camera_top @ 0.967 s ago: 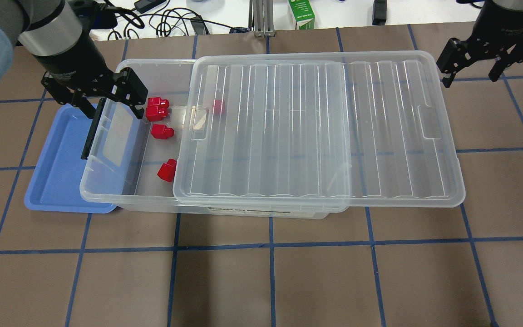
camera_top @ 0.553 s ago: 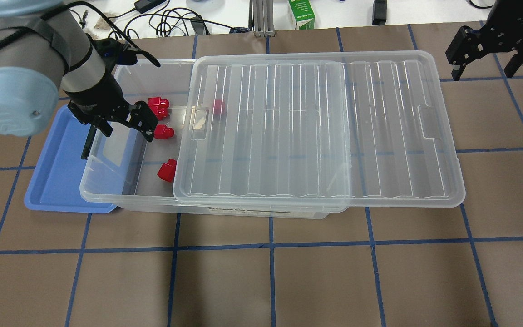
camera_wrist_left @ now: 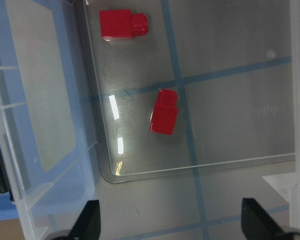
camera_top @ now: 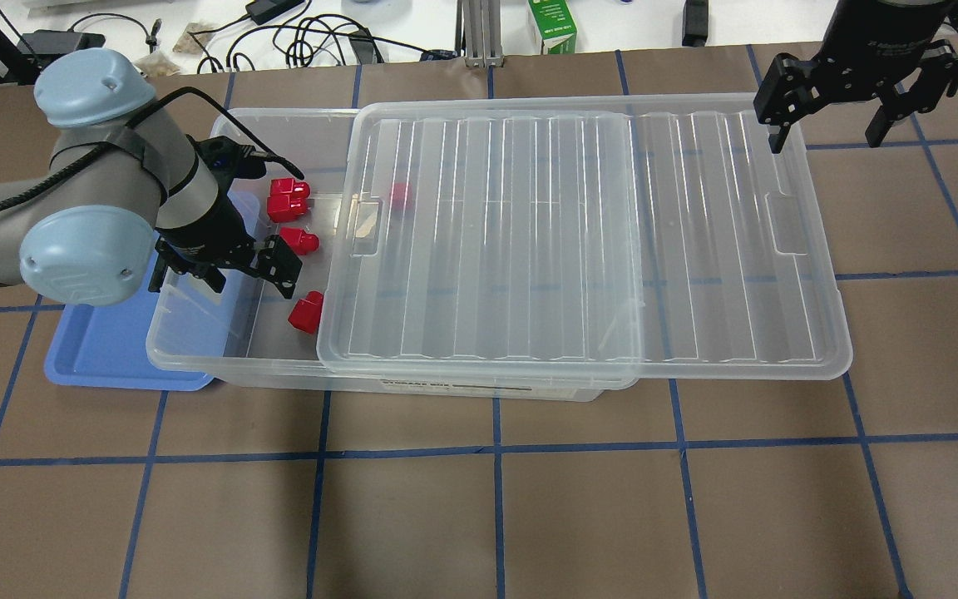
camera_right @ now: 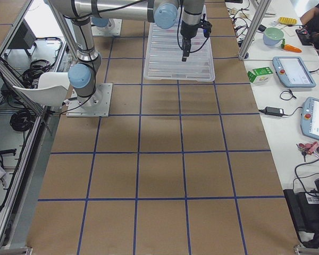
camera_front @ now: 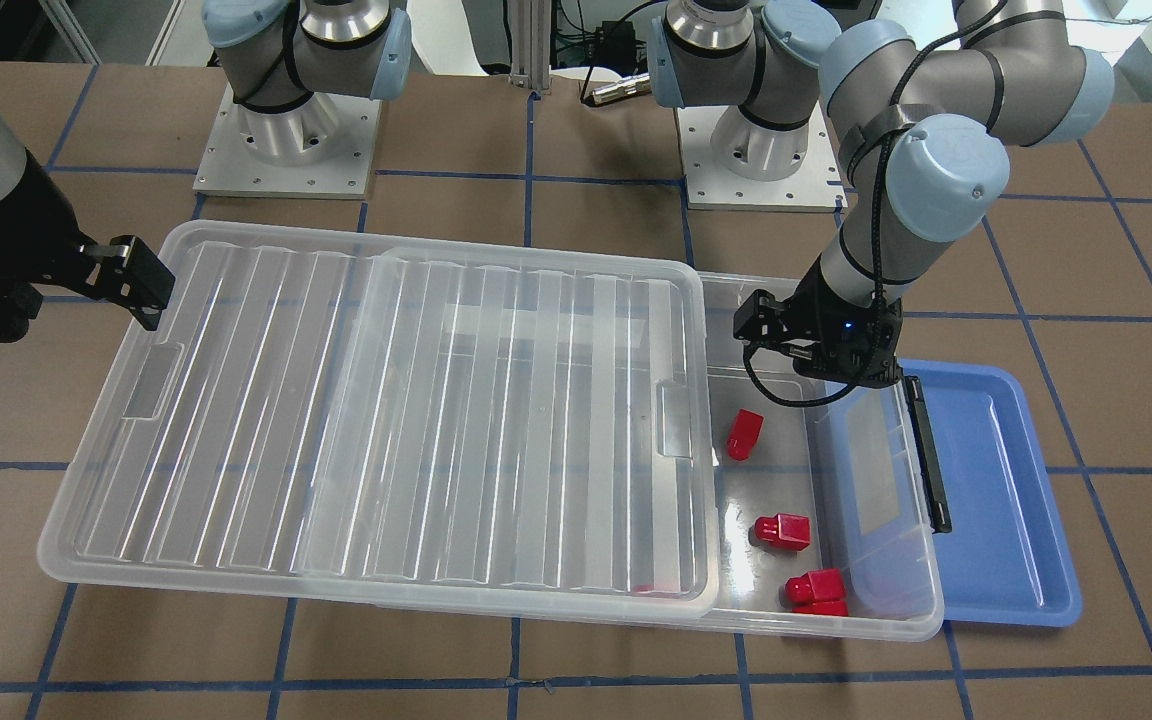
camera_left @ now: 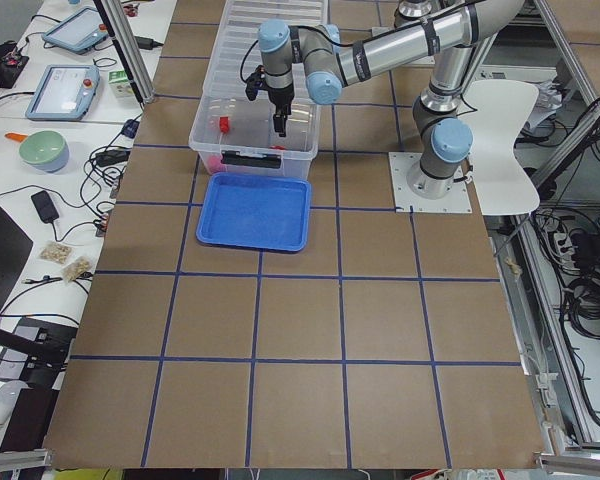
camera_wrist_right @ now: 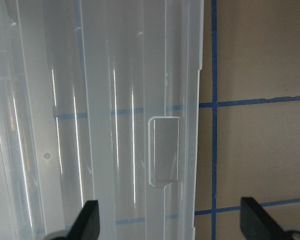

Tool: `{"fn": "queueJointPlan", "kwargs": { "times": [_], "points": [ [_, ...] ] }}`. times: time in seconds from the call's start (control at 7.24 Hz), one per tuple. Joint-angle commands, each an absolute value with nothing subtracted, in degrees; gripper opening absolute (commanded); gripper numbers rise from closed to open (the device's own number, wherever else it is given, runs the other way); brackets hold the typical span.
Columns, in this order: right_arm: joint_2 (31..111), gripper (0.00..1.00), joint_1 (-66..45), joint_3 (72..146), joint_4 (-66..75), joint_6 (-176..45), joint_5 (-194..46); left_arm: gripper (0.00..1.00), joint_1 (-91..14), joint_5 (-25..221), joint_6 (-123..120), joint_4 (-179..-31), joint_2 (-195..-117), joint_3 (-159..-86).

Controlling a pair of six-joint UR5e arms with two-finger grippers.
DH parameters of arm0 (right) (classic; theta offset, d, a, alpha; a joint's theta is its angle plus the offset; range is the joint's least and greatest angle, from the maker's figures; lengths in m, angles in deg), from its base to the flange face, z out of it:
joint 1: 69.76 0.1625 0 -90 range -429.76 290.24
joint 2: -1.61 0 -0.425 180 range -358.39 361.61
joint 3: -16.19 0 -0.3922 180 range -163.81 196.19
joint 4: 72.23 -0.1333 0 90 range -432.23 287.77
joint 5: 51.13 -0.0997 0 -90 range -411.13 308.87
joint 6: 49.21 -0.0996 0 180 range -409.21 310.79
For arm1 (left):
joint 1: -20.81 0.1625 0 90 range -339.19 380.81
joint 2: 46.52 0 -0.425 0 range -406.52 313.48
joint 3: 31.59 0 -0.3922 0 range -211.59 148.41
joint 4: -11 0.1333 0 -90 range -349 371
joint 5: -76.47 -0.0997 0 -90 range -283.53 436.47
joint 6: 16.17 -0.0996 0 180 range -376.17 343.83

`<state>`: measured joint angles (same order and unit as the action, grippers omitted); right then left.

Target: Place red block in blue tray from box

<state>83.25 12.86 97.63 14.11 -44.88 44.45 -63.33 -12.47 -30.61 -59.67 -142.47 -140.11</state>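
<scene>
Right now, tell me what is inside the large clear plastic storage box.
Four small red blocks lie in its uncovered end. A fifth red shape shows blurred through the ribbed clear lid; what else the lid covers cannot be told.

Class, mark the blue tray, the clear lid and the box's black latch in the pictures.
blue tray (camera_front: 996,490): front-facing view, on its bare floor.
clear lid (camera_top: 579,241): overhead view, on its ribbed middle.
black latch (camera_front: 928,465): front-facing view, halfway along the bar.

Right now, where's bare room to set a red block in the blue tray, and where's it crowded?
The blue tray shows bare floor between its outer rim and the black latch on the box. Crowded: the box's open end, where red blocks lie below the open left gripper.
</scene>
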Motion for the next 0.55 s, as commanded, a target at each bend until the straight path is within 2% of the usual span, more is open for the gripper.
{"fn": "queueJointPlan", "kwargs": {
  "times": [0.0, 0.41],
  "points": [
    [83.43, 1.00, 13.12, 97.49, 13.99, -44.64, 44.06, 1.00, -63.48, -12.39, -30.23, -57.30, -144.60, -140.75],
    [83.69, 1.00, 13.12, 97.49, 13.99, -44.55, 44.41, 1.00, -63.48, -12.12, -30.93, -53.78, -147.94, -141.36]
  ]
}}
